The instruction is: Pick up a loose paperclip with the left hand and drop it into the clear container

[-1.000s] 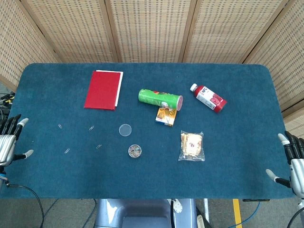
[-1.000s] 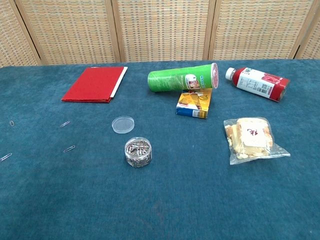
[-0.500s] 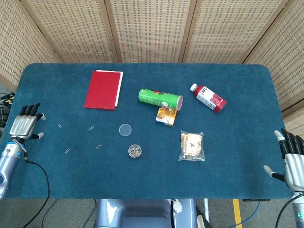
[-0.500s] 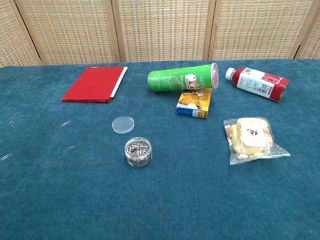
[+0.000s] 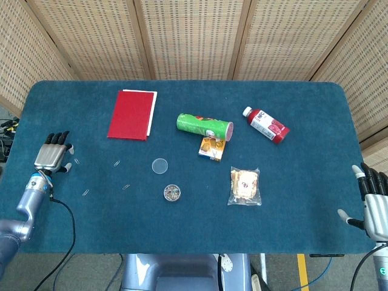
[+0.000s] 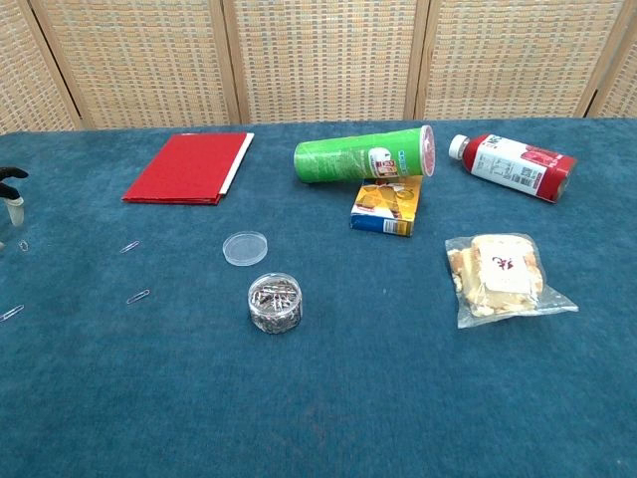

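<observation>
The left hand (image 5: pixel 52 157) is down at the far left of the blue felt-covered table (image 5: pixel 303 224), fingers stretched out and slightly apart, carrying nothing. This looks like the approach step: no clip is picked yet, and the hand is sitting just beside the leftmost small silver wire paperclip (image 5: pixel 77 161), which is lying flat on the felt a touch to its right. In the chest view only a dark fingertip and a pale thumb tip are poking in at the left edge.

Three more loose clips are scattered nearby: one (image 5: pixel 116 163) further right, one (image 5: pixel 85 193) nearer the front edge, one (image 5: pixel 125 187) closest to the container. Each is thin, bright and flat against the cloth, so I judge the pick is calling for a fine pinch with fingertips pressed into the felt; a slip or a push-away seems the likely risk.

The small clear round container (image 6: pixel 275 302) is standing open near the table's middle, already holding a tangle of clips, with its clear round lid (image 6: pixel 245 247) lying apart behind it. After the pinch, the hand will need to carry well to the right and release above it.

The right hand (image 5: pixel 376 206) is waiting at the right edge, fingers apart, empty.
</observation>
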You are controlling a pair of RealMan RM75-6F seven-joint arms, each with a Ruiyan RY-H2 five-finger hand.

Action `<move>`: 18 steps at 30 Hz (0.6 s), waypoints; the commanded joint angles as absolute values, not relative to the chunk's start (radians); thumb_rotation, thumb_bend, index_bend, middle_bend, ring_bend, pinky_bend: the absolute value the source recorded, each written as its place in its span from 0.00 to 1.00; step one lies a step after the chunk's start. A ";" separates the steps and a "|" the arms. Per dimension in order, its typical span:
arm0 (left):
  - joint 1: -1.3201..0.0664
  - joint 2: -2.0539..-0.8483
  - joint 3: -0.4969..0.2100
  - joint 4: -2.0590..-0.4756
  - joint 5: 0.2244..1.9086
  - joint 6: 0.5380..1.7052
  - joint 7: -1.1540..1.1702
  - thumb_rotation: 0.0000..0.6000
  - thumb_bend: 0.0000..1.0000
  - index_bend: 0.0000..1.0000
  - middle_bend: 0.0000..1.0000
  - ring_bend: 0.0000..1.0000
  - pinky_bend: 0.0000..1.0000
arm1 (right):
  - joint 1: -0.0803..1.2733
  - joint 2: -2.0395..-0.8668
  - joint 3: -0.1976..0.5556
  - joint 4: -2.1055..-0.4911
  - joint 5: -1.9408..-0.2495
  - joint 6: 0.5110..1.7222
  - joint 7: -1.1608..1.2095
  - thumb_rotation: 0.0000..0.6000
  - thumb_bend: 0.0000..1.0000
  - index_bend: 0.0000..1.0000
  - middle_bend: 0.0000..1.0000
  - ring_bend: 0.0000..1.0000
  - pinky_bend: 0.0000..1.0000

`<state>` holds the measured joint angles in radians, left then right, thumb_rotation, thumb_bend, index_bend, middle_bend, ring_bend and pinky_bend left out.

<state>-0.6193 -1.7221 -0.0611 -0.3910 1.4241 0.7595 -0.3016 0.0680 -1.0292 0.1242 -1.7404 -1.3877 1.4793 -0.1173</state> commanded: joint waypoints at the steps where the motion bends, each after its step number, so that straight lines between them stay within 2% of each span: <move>1: -0.631 -1.738 -0.059 -0.378 1.427 0.747 -0.296 1.00 0.32 0.44 0.00 0.00 0.00 | 0.070 -1.030 0.126 -1.737 -1.381 1.476 -0.118 1.00 0.00 0.00 0.00 0.00 0.00; 18: -0.635 -1.778 -0.053 -0.333 1.428 0.718 -0.317 1.00 0.33 0.47 0.00 0.00 0.00 | 0.077 -1.035 0.128 -1.731 -1.368 1.464 -0.119 1.00 0.00 0.00 0.00 0.00 0.00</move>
<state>-0.6344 -1.7775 -0.0531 -0.3331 1.4274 0.7179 -0.3158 0.0767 -1.0347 0.1276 -1.7307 -1.3682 1.4644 -0.1189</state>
